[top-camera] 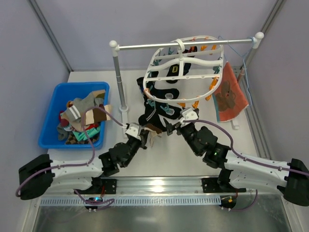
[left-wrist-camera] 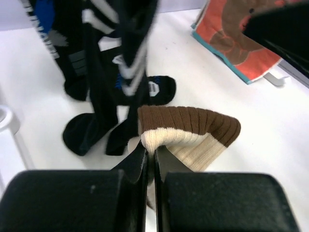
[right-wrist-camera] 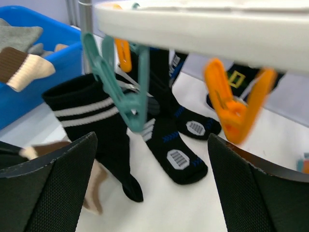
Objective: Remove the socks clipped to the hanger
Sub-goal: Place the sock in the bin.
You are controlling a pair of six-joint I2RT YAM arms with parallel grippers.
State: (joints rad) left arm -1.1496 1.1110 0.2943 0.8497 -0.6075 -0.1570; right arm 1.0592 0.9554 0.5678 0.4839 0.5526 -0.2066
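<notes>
The white oval hanger (top-camera: 186, 60) hangs from the rail, with orange and teal clips along its frame. Several black socks (top-camera: 153, 99) hang from its left side down to the table. My left gripper (top-camera: 145, 134) is shut on the cuff of a brown and cream sock (left-wrist-camera: 193, 133), just below and in front of the hanging black socks (left-wrist-camera: 96, 77). My right gripper (top-camera: 175, 124) is open and empty under the hanger rim (right-wrist-camera: 207, 29). A teal clip (right-wrist-camera: 126, 94), an orange clip (right-wrist-camera: 235, 104) and black socks (right-wrist-camera: 171, 140) lie ahead of its fingers (right-wrist-camera: 53, 183).
A blue bin (top-camera: 50, 121) at the left holds several loose socks. The white-and-grey rail stand (top-camera: 119, 77) stands behind the arms. An orange-red cloth with a brown animal on it hangs at the right on a thin blue wire hanger (top-camera: 237, 54). The cloth also shows in the left wrist view (left-wrist-camera: 236, 43).
</notes>
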